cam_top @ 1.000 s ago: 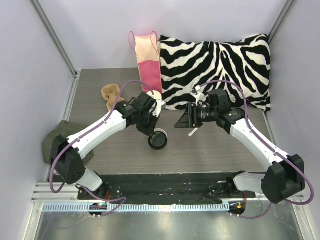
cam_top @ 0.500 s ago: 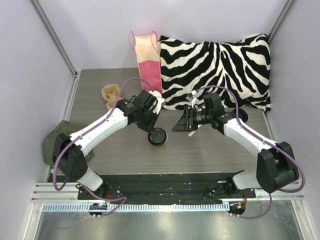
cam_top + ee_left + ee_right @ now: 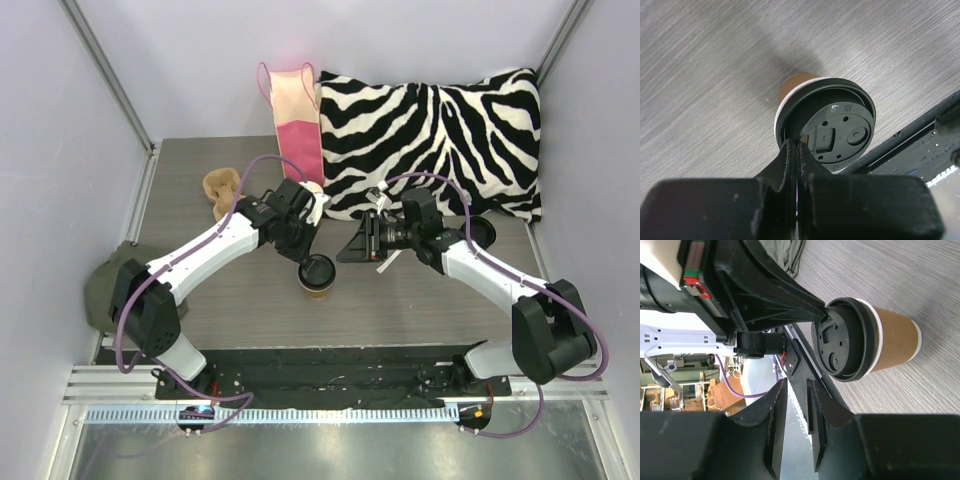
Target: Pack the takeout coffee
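Lidding stage. My left gripper (image 3: 796, 150) is pinched tight on the rim of the black lid (image 3: 835, 132), which sits atop the kraft-brown cup (image 3: 895, 340). The cup stands upright on the grey table (image 3: 430, 310), just toward 6 o'clock of its centre. My right gripper (image 3: 796, 386), just beside the cup at its 2 o'clock, shows a narrow gap with nothing between its fingers. Whether the lid is snapped home all round I cannot tell, though it looks level. I judge the next move to be a downward press, then release of the rim. The pink-and-cream paper bag (image 3: 295, 110) stands at the cup's 12 o'clock, the pulp carrier (image 3: 222, 192) at its 10 o'clock.
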